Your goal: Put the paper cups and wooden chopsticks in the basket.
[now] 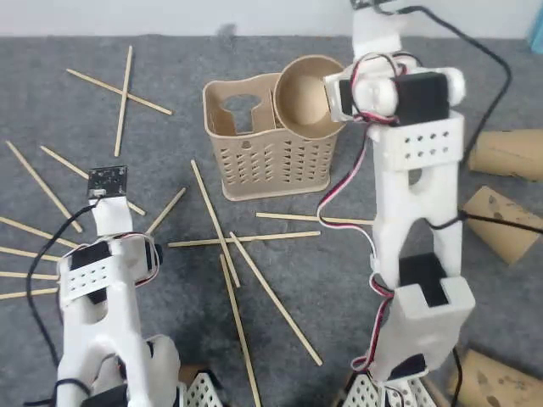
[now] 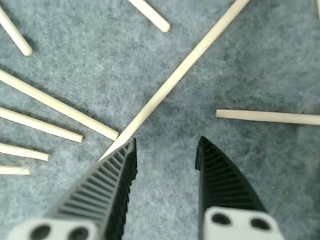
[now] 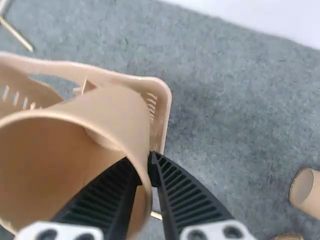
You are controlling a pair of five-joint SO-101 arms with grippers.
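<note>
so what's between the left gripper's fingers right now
Bare grey carpet, seen in the left wrist view. The open left gripper has no chopstick between its fingers; the nearest long chopstick ends beside one fingertip.

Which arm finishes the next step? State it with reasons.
Right. The right gripper is shut on a paper cup at the basket; the left gripper is open over loose chopsticks.

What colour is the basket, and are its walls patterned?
Beige basket, with rows of small slots in its walls; clearest in the high view.
</note>
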